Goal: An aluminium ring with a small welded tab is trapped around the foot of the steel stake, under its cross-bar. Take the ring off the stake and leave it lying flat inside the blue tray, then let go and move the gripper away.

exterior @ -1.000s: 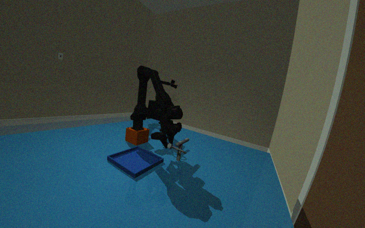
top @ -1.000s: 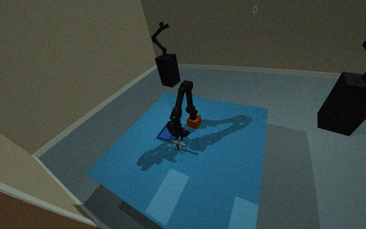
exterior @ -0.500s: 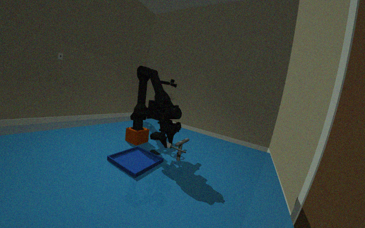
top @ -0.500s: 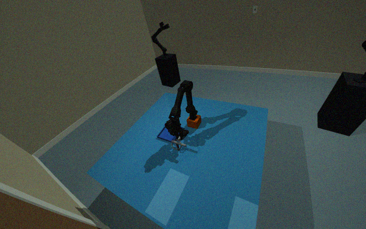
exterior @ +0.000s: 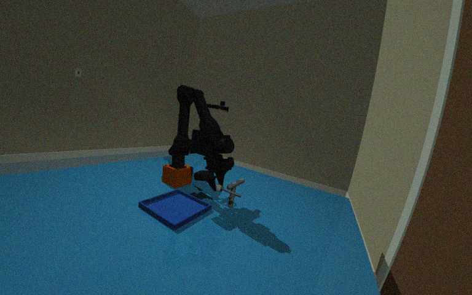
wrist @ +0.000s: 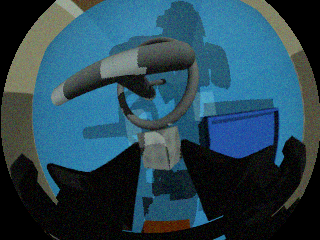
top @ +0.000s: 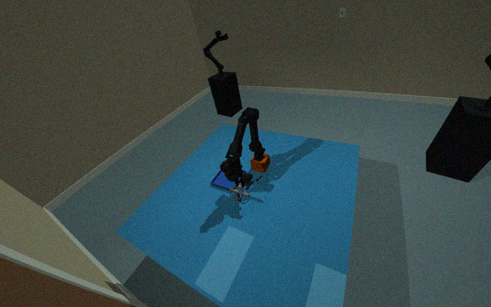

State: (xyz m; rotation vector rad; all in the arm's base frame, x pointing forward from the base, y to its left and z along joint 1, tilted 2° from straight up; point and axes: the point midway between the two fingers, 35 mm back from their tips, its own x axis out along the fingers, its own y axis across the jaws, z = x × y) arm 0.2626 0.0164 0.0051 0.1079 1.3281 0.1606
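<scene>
Welded tab [top: 240, 185] [exterior: 218, 187] [wrist: 159, 150] is clamped in the jaws. Ring [top: 230, 193] [exterior: 237, 195] [wrist: 192, 95] is held clear of the bench, around the stake [top: 238, 197] [exterior: 230, 200] [wrist: 136, 86], below its cross-bar [top: 244, 193] [exterior: 236, 183] [wrist: 120, 64].

It looks like a plain room set aside for robot work, something like a lab. A jointed black arm [top: 236, 139] [exterior: 205, 121] stands on an orange block [top: 259, 163] [exterior: 176, 176] over a broad blue surface [top: 307, 224] [exterior: 86, 243]. Another, smaller arm [top: 211, 54] tops a dark pedestal [top: 225, 94], and a second dark box [top: 456, 144] stands well apart. Bare walls with pale skirting [top: 344, 94] [exterior: 86, 153] and a small wall plate [top: 342, 12] [exterior: 78, 72] enclose it.
</scene>
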